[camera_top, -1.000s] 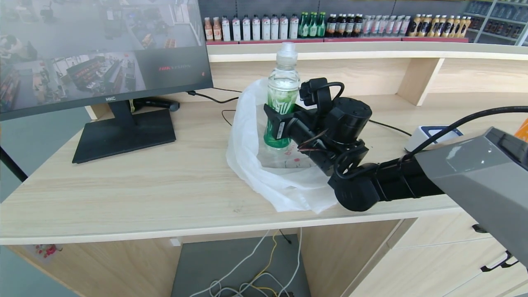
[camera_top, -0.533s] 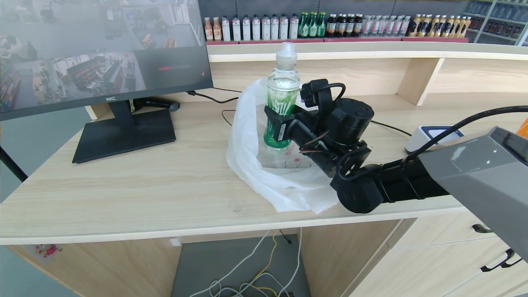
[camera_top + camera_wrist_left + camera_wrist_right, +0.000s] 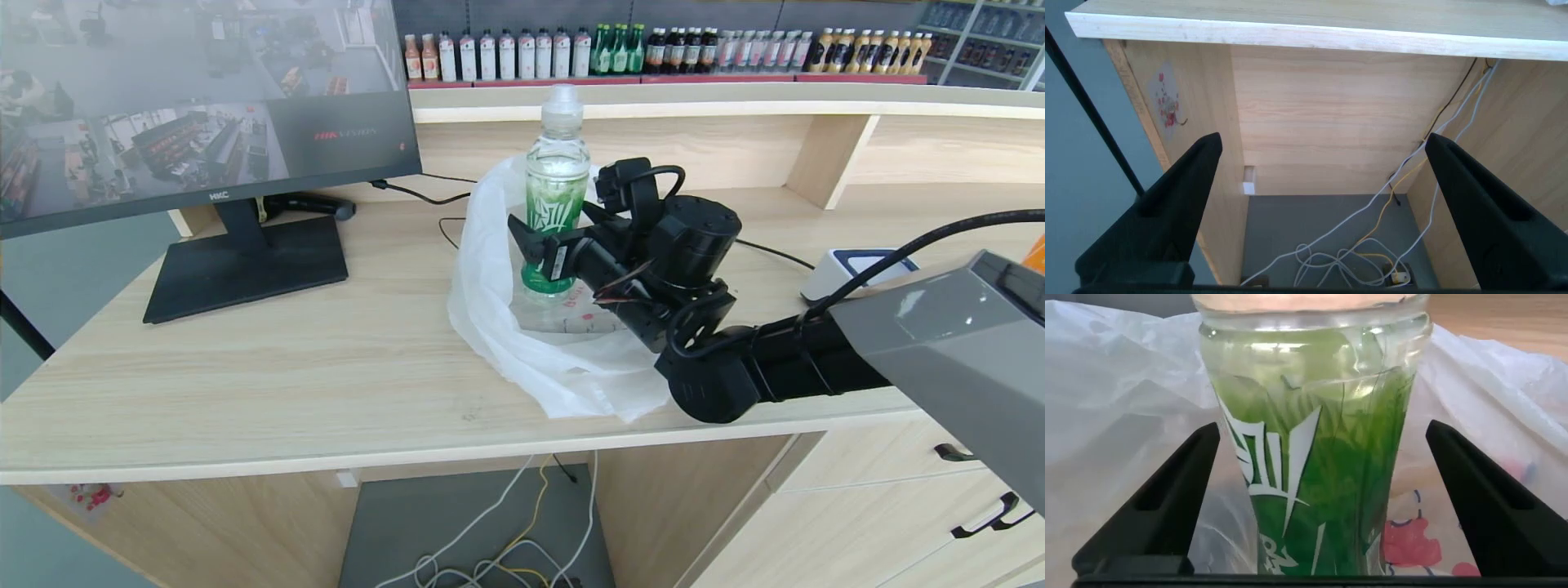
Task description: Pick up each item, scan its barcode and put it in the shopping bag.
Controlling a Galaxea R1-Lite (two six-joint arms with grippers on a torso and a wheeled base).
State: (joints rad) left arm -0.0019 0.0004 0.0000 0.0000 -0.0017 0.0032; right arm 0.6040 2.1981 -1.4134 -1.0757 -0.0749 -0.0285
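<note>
A clear bottle with a green label stands upright inside the white shopping bag on the wooden counter. My right gripper is open around the bottle's lower half, one finger on each side with a small gap to the label. In the right wrist view the bottle fills the space between the spread fingers, with the bag behind it. My left gripper hangs open below the counter's front edge, holding nothing.
A monitor on a black base stands at the counter's left, with a handheld scanner behind it. A white and blue device sits at the right. Cables cross the counter behind the bag. A raised ledge runs along the back.
My right gripper's fingers have spread apart and let go of the bottle, which now stands slightly to the left in the bag. The left arm has not moved.
</note>
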